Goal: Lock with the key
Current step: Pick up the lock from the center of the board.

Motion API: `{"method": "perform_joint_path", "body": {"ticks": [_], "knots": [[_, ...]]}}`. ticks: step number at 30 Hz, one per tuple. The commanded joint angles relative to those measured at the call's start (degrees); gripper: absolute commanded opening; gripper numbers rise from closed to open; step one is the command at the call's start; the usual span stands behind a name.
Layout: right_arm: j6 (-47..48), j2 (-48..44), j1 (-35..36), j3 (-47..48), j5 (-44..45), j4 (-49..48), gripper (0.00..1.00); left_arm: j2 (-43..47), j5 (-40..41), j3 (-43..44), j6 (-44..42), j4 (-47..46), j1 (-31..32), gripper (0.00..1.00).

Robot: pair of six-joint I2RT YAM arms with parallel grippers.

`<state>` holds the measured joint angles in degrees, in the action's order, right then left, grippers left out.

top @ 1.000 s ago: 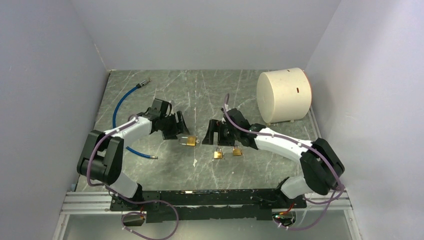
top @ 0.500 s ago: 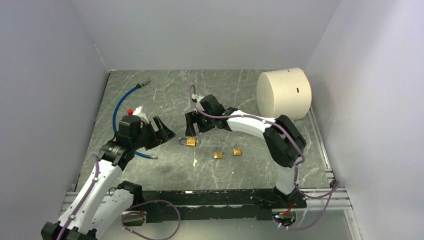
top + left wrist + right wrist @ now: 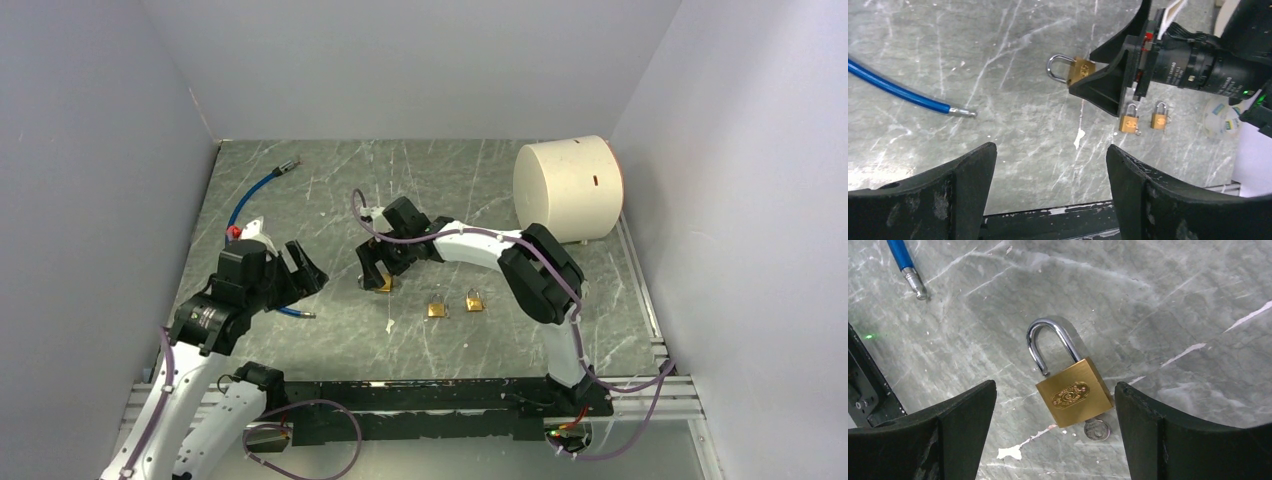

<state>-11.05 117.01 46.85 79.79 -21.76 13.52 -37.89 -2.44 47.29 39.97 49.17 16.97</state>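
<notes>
Brass padlock (image 3: 1075, 397) lies flat, key (image 3: 1096, 430) at its 6 o'clock end. Your right gripper (image 3: 1054, 386) straddles it, spread wide and empty, apparently lined up to grasp. Your left gripper (image 3: 1050, 149), off beyond the padlock's shackle end, is likewise spread and empty.

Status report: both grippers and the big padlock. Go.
Left gripper open, empty, off the work. Right gripper open, fingers either side of big padlock. Lock flat on table, key at its base. Nothing blocking; two small padlocks aside.
</notes>
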Motion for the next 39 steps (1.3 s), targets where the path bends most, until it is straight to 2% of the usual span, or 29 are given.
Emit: {"method": "perform_joint_path", "body": {"ticks": [1,5,17,23,35,37,39], "knots": [[3.24,0.55,1.43,0.63,-2.2,-0.33,0.9,0.44,4.54,2.09,-1.96,2.58,-0.03,0.84],[3.25,0.17,2.74,-1.23,1.19,-0.28,0.88,0.23,5.99,2.27,-2.97,3.09,-0.01,0.83],[4.63,-0.12,7.42,-1.42,20.18,3.88,0.83,2.19,9.17,2.59,-1.89,5.12,-0.05,0.8],[5.35,-0.29,9.72,-1.74,24.79,5.3,0.8,6.38,11.97,1.9,-0.37,5.39,-0.01,0.8],[1.24,4.77,12.42,1.63,30.25,9.69,0.58,8.36,14.13,1.32,0.65,5.5,-0.01,0.78],[0.63,5.23,12.81,2.97,31.61,11.45,0.59,8.28,14.02,1.4,0.56,5.6,-0.01,0.79],[-0.14,4.67,13.22,3.01,32.7,11.47,0.65,8.19,13.94,1.34,0.64,5.51,-0.01,0.79]]}}
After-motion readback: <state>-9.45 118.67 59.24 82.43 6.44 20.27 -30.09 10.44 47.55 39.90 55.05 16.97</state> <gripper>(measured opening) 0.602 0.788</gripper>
